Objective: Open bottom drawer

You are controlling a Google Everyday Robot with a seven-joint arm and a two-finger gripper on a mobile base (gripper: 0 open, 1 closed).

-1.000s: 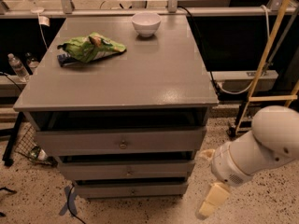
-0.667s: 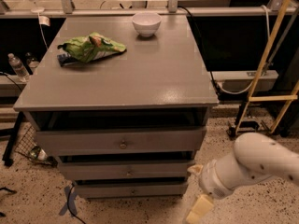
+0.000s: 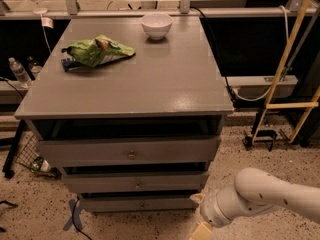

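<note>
The grey cabinet has three drawers. The bottom drawer (image 3: pixel 140 203) is the lowest one, with a flat narrow front and a small round knob (image 3: pixel 142 204) at its centre; a thin dark gap shows above it. The middle drawer (image 3: pixel 135 183) and the top drawer (image 3: pixel 129 152) sit above. My white arm (image 3: pixel 260 196) reaches in from the lower right. The gripper (image 3: pixel 200 231) is at the bottom edge, low and to the right of the bottom drawer, not touching it. Only the end of one finger is cut off by the picture's edge.
On the cabinet top (image 3: pixel 165 79) lie a green chip bag (image 3: pixel 96 51) and a white bowl (image 3: pixel 156 25). A yellow ladder-like frame (image 3: pixel 290 84) stands at the right. Plastic bottles (image 3: pixel 19 72) and a wire basket (image 3: pixel 32 156) are at the left. Speckled floor surrounds the cabinet.
My arm has swung lower and to the left, bringing the gripper down near the cabinet's lower right corner. The drawers have not moved.
</note>
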